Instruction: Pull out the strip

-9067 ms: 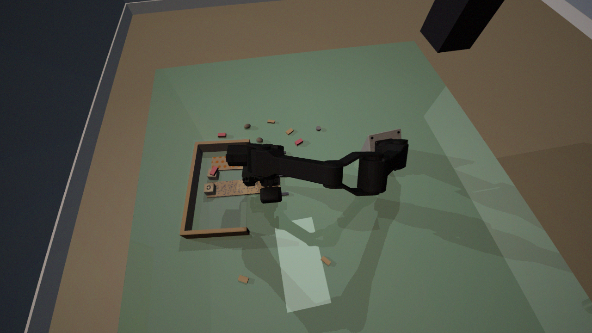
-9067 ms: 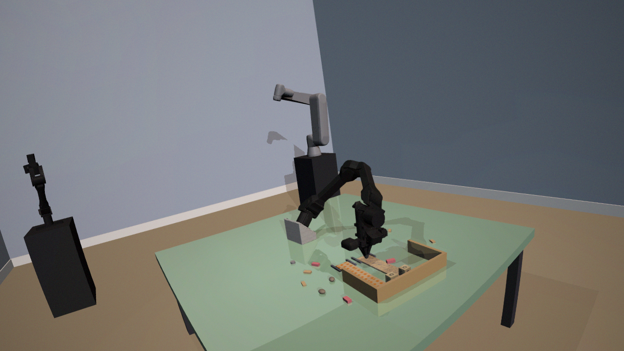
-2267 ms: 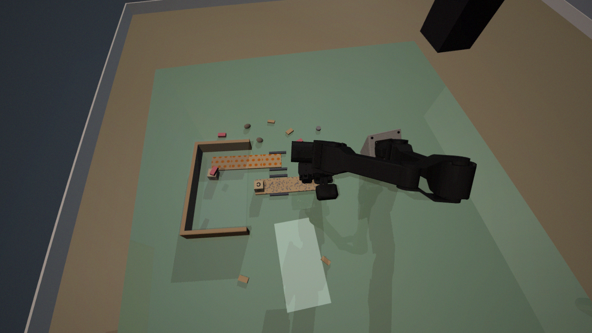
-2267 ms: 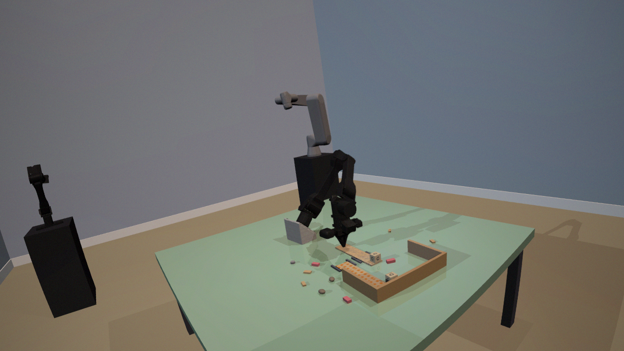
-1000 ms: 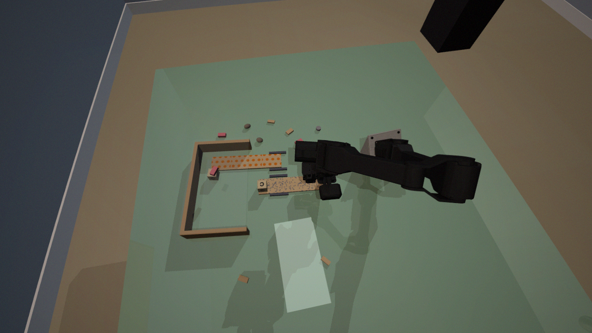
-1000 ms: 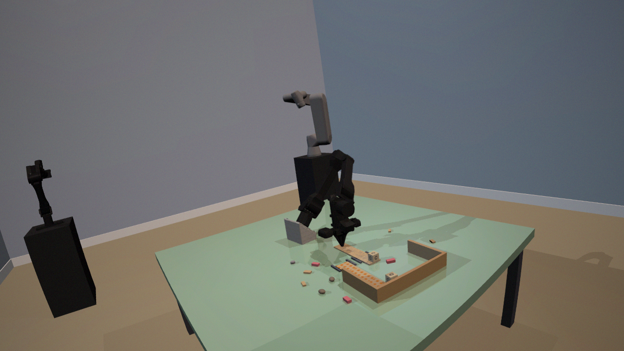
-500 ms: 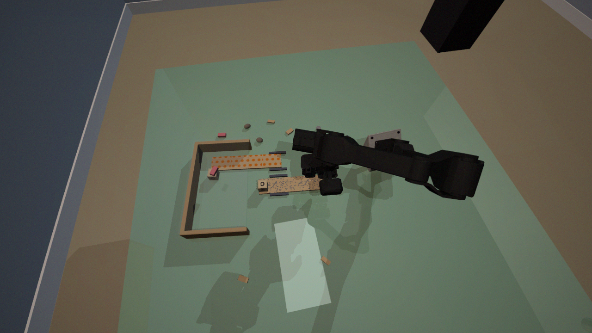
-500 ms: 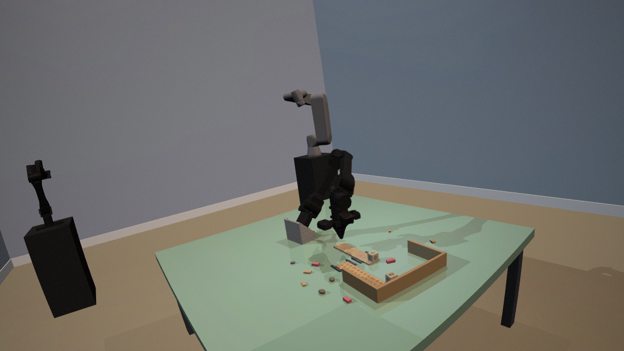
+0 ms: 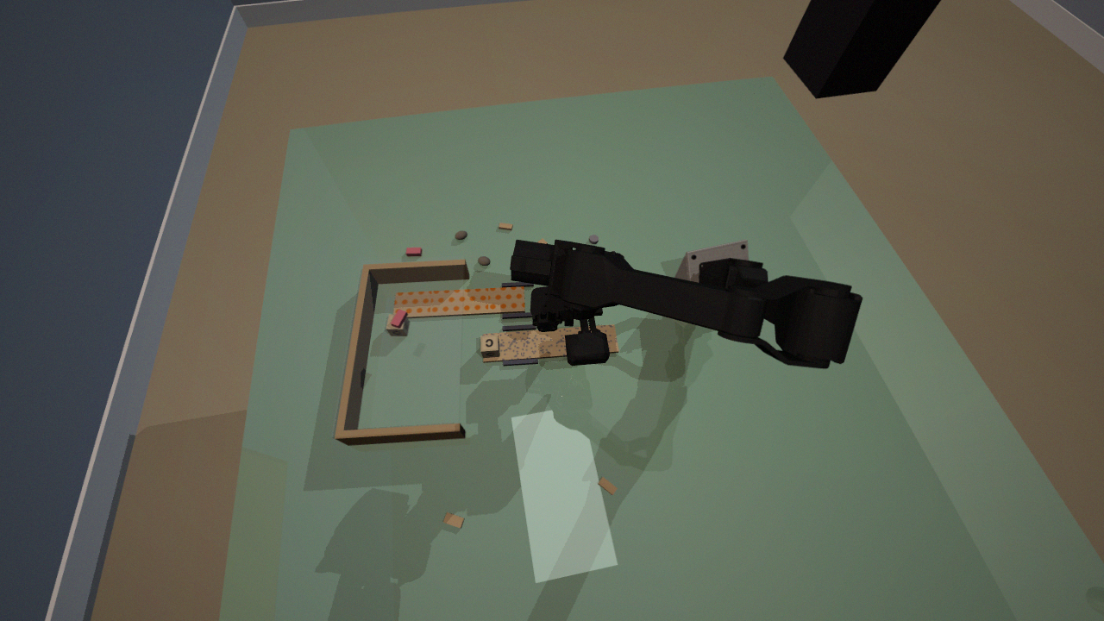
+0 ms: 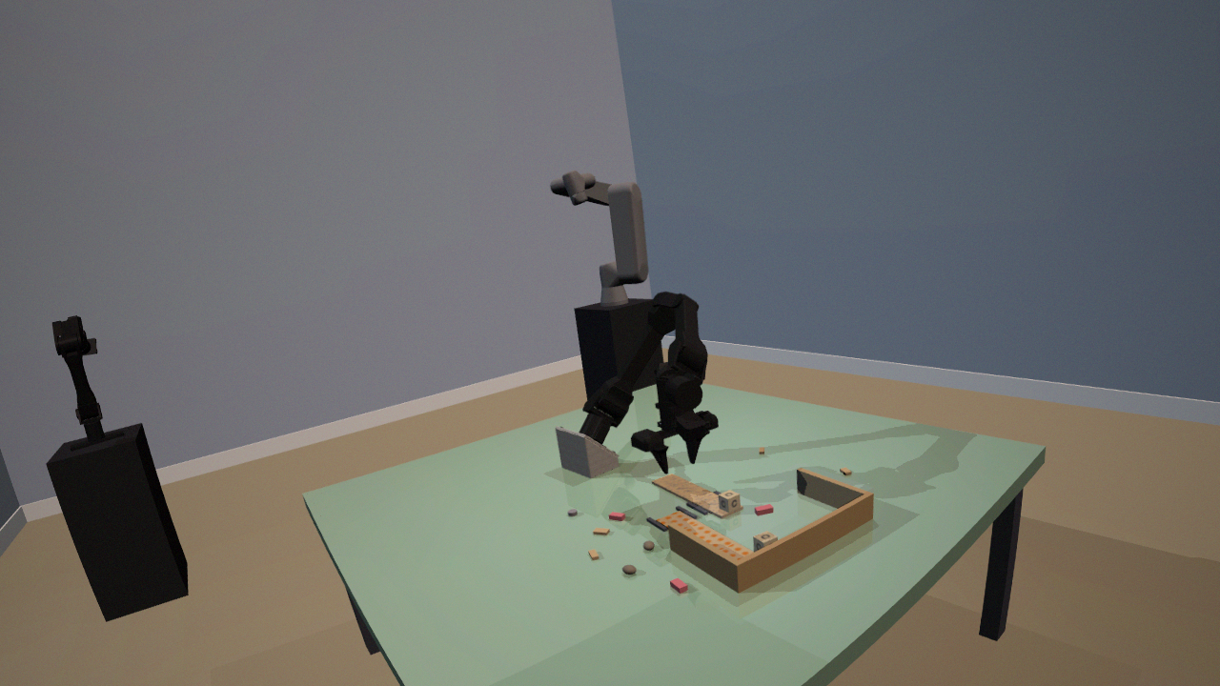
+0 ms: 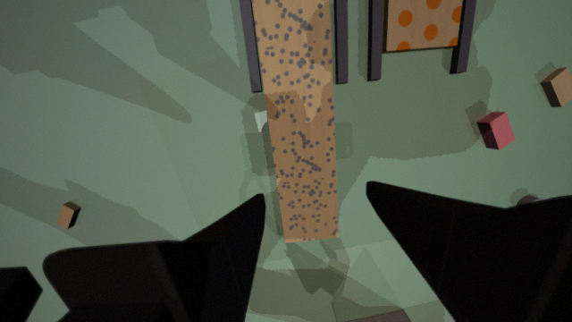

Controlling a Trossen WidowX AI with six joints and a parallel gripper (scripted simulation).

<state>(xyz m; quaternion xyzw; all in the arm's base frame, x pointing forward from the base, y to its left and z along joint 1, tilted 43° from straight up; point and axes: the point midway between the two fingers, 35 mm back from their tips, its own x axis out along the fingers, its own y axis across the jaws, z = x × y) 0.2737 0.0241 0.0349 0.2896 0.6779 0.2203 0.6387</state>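
The speckled strip lies flat between dark rails, its near end extending well past them. A cube marked "C" rests on its far end, outside the wooden frame's opening. My gripper is open and empty, above the strip's near end, with one fingertip to either side of it in the wrist view. The arm hides the fingers in the top view. The orange-dotted strip lies parallel, reaching into the frame.
A three-sided wooden frame stands at the far end. A second lettered cube is inside it; a pink block overlaps that cube in the top view. Small blocks and dark pebbles lie around the strips.
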